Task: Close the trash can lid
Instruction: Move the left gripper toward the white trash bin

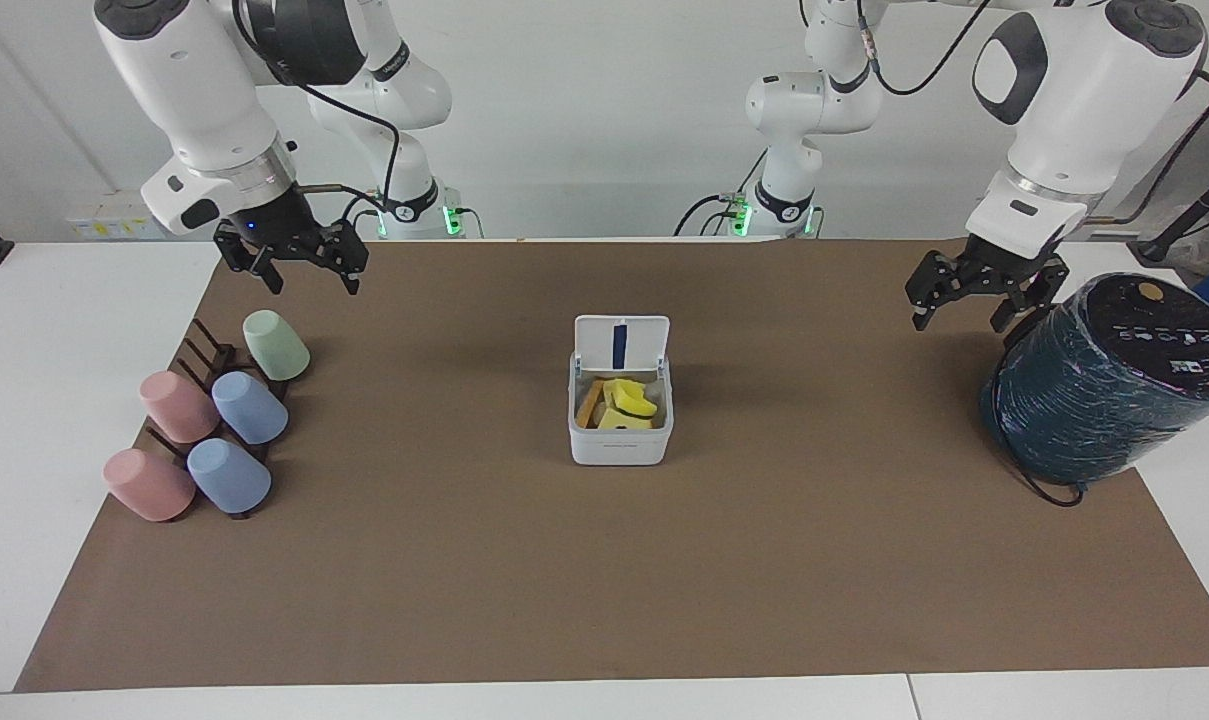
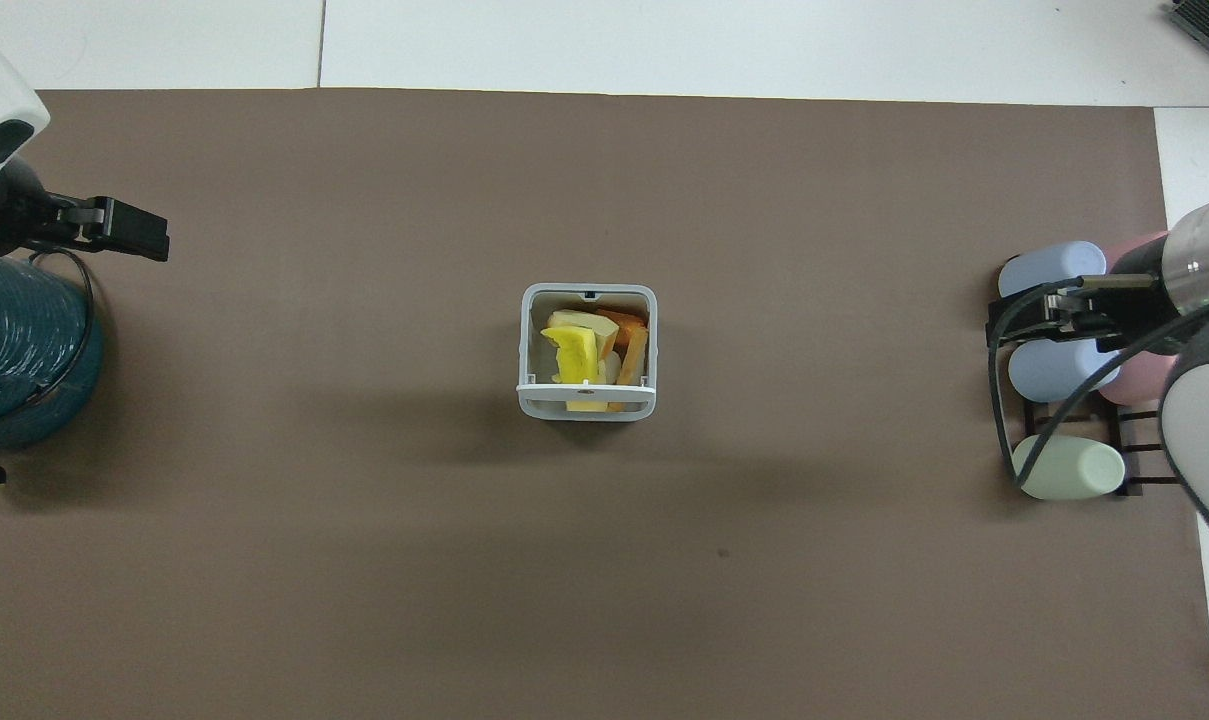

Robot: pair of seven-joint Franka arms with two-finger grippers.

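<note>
The small white trash can [image 1: 619, 445] stands in the middle of the brown mat, with yellow and orange scraps inside. Its lid [image 1: 621, 343] stands upright and open at the side nearer the robots, blue strip showing. In the overhead view the trash can [image 2: 530, 330] shows from above and the lid [image 2: 586, 403] shows almost edge on. My left gripper [image 1: 959, 320] is open and empty in the air beside the teal cylinder; it also shows in the overhead view [image 2: 134, 235]. My right gripper [image 1: 314, 285] is open and empty above the cups; it also shows in the overhead view [image 2: 1039, 320]. Both are well apart from the can.
A large dark teal wrapped cylinder [image 1: 1104, 385] stands at the left arm's end of the mat, also in the overhead view [image 2: 14, 350]. Several pink, blue and green cups [image 1: 214, 420] lie on a dark rack at the right arm's end [image 2: 1064, 470].
</note>
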